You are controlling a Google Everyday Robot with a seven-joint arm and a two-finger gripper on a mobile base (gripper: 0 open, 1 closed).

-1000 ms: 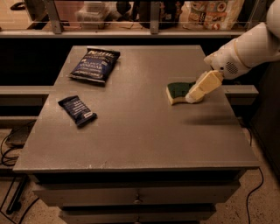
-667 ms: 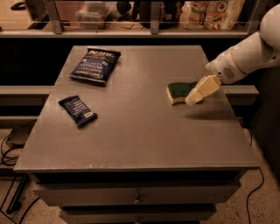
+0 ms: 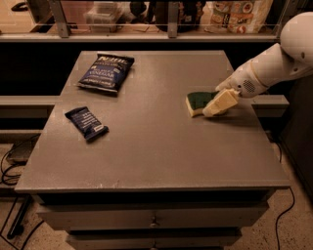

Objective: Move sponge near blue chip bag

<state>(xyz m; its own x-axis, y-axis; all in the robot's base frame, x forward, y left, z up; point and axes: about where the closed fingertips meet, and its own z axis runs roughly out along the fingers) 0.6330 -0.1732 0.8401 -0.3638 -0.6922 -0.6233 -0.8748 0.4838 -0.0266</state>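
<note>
The sponge lies flat on the bench, well apart from the blue chip bag, to its right and closer to the front edge. The gripper covers the sponge's end farthest from the bag; whether its jaws hold it, I cannot tell. A small dark packet lies near the bag, in front of it.

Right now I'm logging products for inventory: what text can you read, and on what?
"Kettle", probably: white lettering on the blue chip bag; the lines below it are too blurred to read.
Small blue packet: print too small to read.
Shelf packages: blurred.
Sponge and the gripper over it: no text.
</note>
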